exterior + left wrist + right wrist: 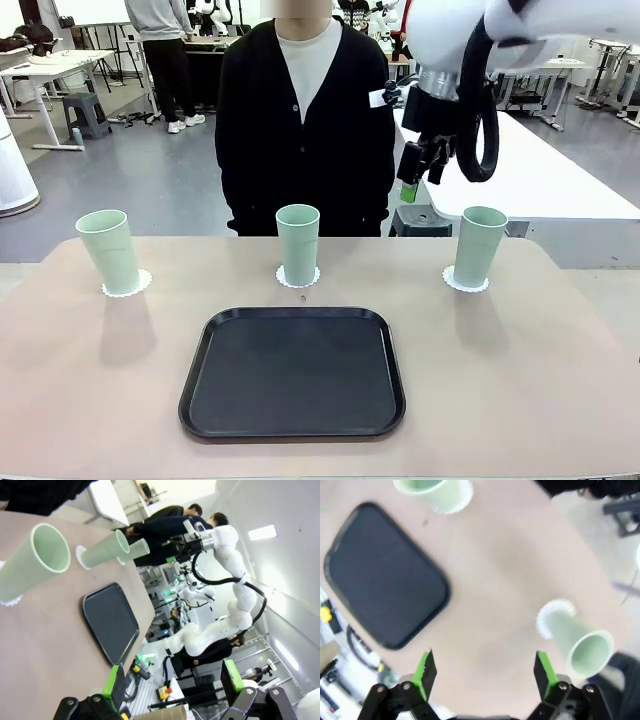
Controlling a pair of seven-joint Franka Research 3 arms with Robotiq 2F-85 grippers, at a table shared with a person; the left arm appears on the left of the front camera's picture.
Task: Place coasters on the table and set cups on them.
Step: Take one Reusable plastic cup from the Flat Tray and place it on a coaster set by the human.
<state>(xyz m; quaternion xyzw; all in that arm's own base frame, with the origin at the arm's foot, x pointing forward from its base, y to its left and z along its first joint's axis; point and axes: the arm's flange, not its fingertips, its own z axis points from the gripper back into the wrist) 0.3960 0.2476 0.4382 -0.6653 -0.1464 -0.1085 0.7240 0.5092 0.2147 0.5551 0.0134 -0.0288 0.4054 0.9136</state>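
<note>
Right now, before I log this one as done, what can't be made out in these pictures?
- Front view: coasters lie mostly under the cups; their centres are hidden.
- Front view: the small dark speck near the tray is too small to identify.
- Right wrist view: the top cup is cut off by the edge, and the picture is blurred.
- Left wrist view: the nearest coaster is cut off at the edge.

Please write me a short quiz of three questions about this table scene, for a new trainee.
1. How many cups stand on the table?
2. True or false: each cup stands on its own coaster.
3. The black tray holds: A) one cup, B) nothing, C) a coaster.

Key:
1. Three.
2. True.
3. B. Also note that the right gripper, raised above the table, has open jaws, as does the left gripper.
</note>
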